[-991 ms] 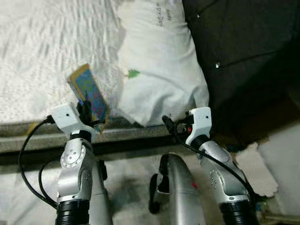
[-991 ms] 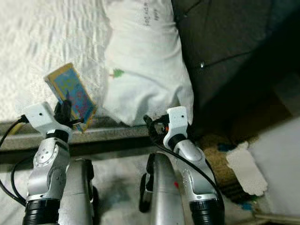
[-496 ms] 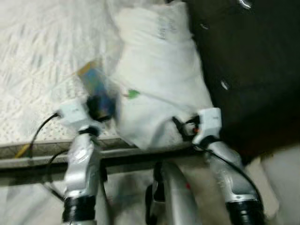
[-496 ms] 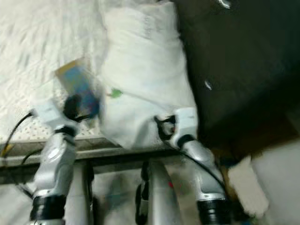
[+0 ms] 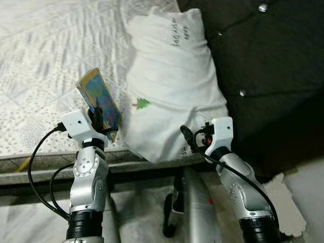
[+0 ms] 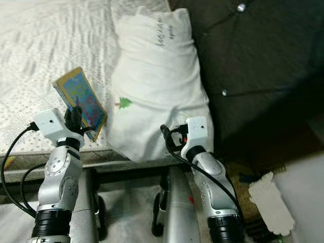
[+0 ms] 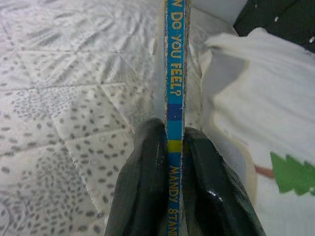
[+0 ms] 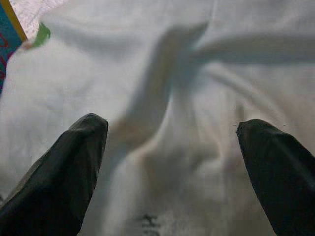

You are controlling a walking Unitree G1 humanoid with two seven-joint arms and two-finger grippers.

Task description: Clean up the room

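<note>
**Left wrist view: thin book clamped spine-on over the quilted bed**

Left wrist view gives us the blue spine of a slim book (image 7: 174, 73), yellow lettering running along it, pinched flat between the left gripper (image 5: 99, 117)'s glossy black jaws. From the head, that book stands tilted above the bed (image 5: 40, 66), its colourful cover edged in yellow, just beside the pillow (image 5: 172, 86). The bedspread is white, quilted in diamond stitching with a speckled print. The pillow is plump, soft, creased cotton with a small green tree motif and dark handwriting. Right gripper (image 8: 172, 162) hovers at the pillow's lower edge, jaws spread wide, rounded matte tips apart. Dark tufted headboard (image 5: 273, 61) sits behind.
</note>
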